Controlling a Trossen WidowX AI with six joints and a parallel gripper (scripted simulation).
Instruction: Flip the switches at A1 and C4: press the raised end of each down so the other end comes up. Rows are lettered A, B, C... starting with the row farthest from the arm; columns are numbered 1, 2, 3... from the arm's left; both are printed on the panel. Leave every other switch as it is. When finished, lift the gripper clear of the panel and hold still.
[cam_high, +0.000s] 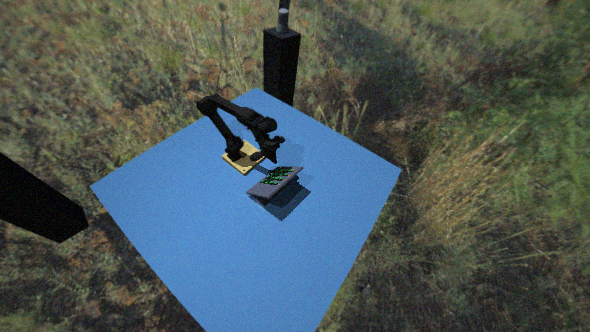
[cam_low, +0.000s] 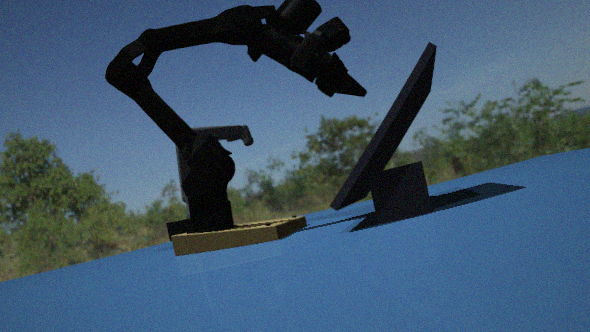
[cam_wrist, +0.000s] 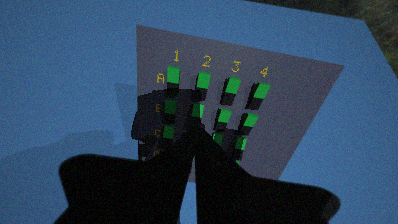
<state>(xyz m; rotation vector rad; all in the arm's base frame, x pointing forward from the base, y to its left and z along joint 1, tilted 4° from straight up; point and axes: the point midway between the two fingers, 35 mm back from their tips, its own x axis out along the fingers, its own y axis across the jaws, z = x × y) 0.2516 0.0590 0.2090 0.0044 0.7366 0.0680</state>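
The tilted grey switch panel (cam_high: 263, 192) (cam_low: 391, 132) (cam_wrist: 305, 95) stands in front of the arm. In the wrist view, switch A1 (cam_wrist: 173, 75) shows a green upper part and a dark lower part, like A2, A3 and A4. Switch C4 (cam_wrist: 241, 143) shows green near the right finger, partly in shadow; which end is raised I cannot tell. My gripper (cam_high: 274, 161) (cam_low: 364, 93) (cam_wrist: 197, 132) is shut and empty. Its tips are apart from the panel in the exterior view and overlap its middle in the wrist view. The fingers hide most of row D.
The gripper's shadow darkens B1 (cam_wrist: 170, 107) and C1 (cam_wrist: 168, 132). The panel rests on a dark block (cam_low: 401, 192) on the blue table (cam_high: 215, 240) (cam_low: 350, 285) (cam_wrist: 65, 75). The arm's tan base plate (cam_high: 244, 168) (cam_low: 227, 241) is left of the panel in the exterior view.
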